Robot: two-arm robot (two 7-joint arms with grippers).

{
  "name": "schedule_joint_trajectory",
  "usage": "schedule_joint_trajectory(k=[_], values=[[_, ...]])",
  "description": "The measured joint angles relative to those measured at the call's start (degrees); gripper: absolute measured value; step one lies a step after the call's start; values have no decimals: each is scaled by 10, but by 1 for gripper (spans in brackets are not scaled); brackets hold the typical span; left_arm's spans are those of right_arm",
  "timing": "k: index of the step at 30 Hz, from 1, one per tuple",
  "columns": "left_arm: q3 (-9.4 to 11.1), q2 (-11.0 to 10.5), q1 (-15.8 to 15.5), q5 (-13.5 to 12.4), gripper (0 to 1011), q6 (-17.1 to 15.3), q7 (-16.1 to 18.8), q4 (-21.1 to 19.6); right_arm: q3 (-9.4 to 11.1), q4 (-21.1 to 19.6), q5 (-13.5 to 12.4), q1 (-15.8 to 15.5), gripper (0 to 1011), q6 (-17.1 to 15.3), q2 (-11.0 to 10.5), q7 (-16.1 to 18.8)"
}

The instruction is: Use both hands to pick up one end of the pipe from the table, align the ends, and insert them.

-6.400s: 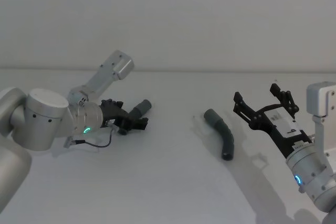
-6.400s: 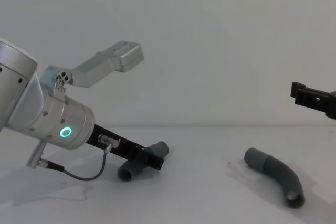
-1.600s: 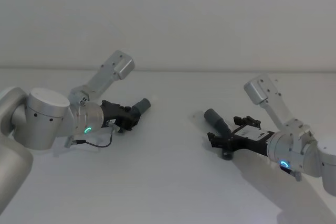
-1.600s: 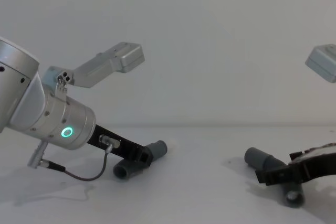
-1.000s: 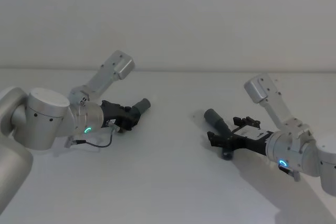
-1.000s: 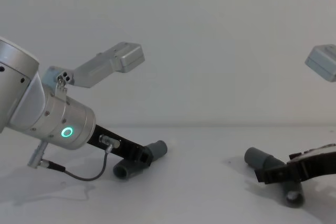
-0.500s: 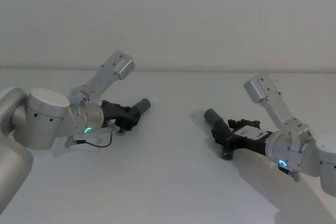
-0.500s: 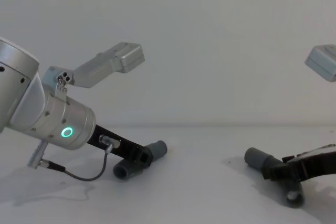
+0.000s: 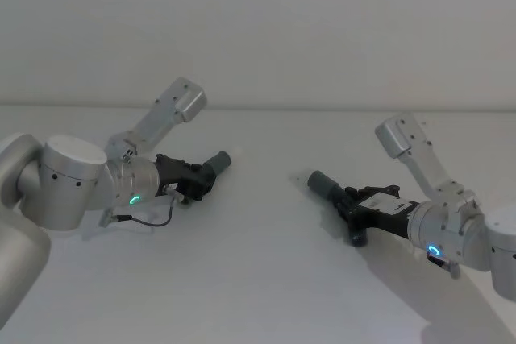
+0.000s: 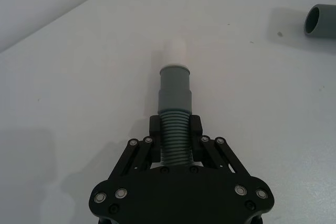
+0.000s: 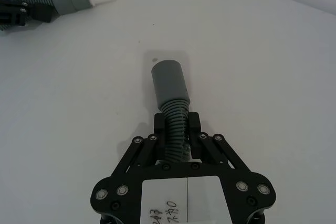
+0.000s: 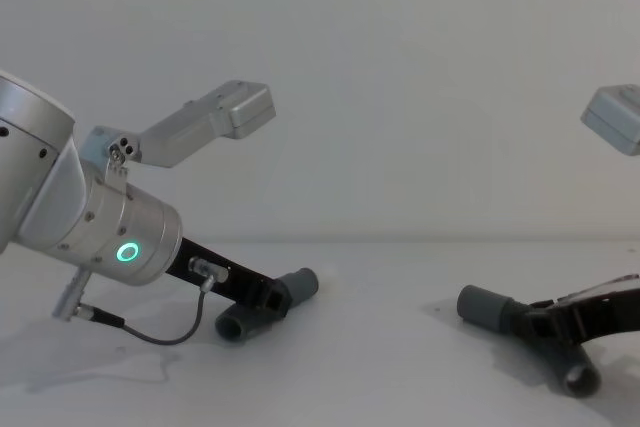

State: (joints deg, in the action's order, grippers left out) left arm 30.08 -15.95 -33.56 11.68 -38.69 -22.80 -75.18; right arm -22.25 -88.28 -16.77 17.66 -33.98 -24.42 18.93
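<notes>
White matte table (image 9: 258, 296) and a blank pale wall are all that frame the work.

The fingers of the right gripper (image 11: 176, 125) are now squeezed together on the ribbed body of the longer pipe piece (image 11: 175, 109), just behind its socket cuff (image 11: 169, 81). A second ago they stood spread on either side of it. With the squeeze the piece has swung a little. In the chest view the cuff sits slightly farther left and the free tail end has shifted right. Whether the tail rests on the table or hangs just above it, I cannot tell.

The left gripper (image 10: 175, 129) has not moved. It stays clamped on the ribs of the shorter piece (image 10: 175, 98), held low near the table, with its pale narrow tip (image 10: 175, 55) aimed toward the right arm's side.

The two ends lie well apart, roughly facing each other across bare table. By my judgement both halves are now in hand and the pick-up is nearly done. Lifting, lining the tip up with the socket and pushing it in remain.
</notes>
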Motion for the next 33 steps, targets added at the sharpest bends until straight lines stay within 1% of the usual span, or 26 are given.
schedule_joint_trajectory(k=[24, 28, 32, 33], values=[[0, 0, 0, 0, 306, 0, 0, 0, 0, 0, 0, 0, 241, 1, 1, 0], [0, 0, 0, 0, 306, 0, 0, 0, 1, 0, 2, -2, 241, 11, 3, -1], [0, 0, 0, -1, 306, 0, 0, 0, 3, -1, 6, -3, 241, 28, 5, -3], [1, 0, 0, -2, 306, 0, 0, 0, 4, -1, 8, -4, 241, 37, 6, -4]])
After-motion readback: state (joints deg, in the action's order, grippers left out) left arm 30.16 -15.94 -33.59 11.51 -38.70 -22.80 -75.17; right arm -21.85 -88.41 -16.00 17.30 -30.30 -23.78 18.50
